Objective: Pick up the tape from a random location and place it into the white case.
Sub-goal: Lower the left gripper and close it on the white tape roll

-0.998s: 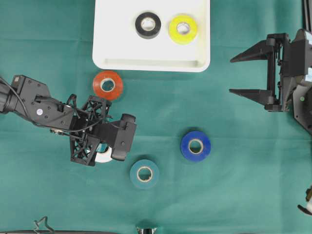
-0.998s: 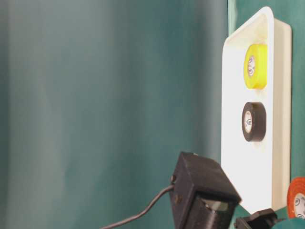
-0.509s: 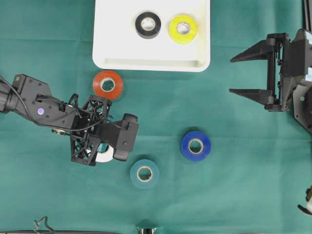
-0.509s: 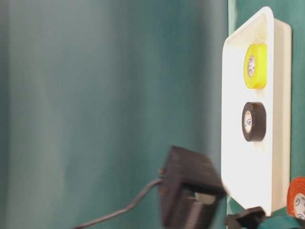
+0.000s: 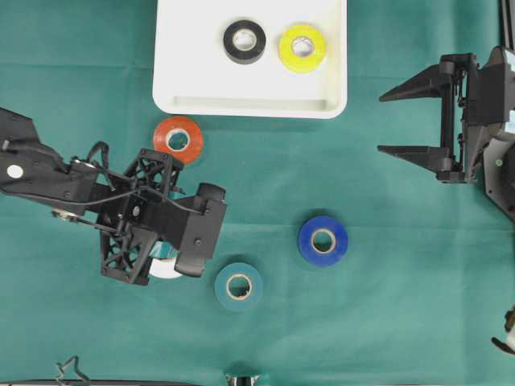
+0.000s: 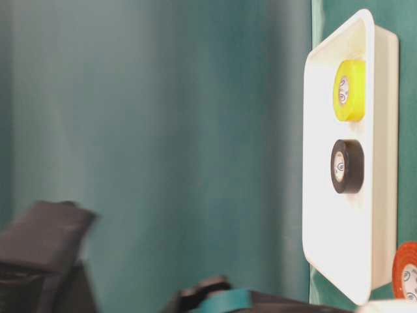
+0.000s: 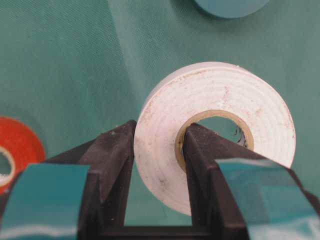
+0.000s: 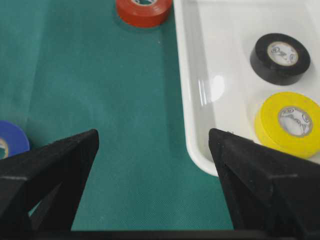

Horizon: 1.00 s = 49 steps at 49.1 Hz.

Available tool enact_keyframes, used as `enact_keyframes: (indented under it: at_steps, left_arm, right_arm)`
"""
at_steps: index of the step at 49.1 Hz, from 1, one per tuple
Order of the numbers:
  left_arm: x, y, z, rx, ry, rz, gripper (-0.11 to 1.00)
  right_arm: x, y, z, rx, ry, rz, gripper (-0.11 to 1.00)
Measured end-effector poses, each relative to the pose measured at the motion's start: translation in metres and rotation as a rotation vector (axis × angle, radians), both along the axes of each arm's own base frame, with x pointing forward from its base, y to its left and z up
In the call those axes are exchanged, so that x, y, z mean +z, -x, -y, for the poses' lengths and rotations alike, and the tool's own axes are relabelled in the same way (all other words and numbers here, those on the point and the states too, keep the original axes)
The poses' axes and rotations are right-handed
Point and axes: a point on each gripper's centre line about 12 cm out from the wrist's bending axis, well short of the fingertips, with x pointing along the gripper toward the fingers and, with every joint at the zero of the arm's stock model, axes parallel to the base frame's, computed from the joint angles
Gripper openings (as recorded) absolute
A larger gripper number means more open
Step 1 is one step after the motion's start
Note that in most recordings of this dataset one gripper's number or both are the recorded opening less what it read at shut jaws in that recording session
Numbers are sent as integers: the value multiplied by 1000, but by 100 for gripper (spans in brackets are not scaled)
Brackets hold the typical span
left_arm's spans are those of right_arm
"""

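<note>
Left wrist view, left claw (image 7: 157, 150) clamped on white tape (image 7: 215, 130), overhead mostly hiding it, right claw (image 5: 406, 121) wide, empty

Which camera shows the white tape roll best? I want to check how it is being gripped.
The left wrist view: the white tape roll fills the frame, with the left gripper shut on its wall, one finger inside the core. Overhead, only a sliver shows beneath the gripper. The table-level view shows just a white edge; the right wrist view shows none of it.
</note>
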Motion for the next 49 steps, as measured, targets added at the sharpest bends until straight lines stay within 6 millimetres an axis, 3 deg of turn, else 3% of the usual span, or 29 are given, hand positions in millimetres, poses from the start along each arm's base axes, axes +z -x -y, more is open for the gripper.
enact_keyframes:
  at_steps: [29,49]
  left_arm:
    - [94,11,-1,-5,15,55,23]
    - [102,12,0,-5,15,52,23]
  right_arm:
    - [2,-1,0,-3,1,-15,91]
    - [3,-1,1,-5,1,-15,91]
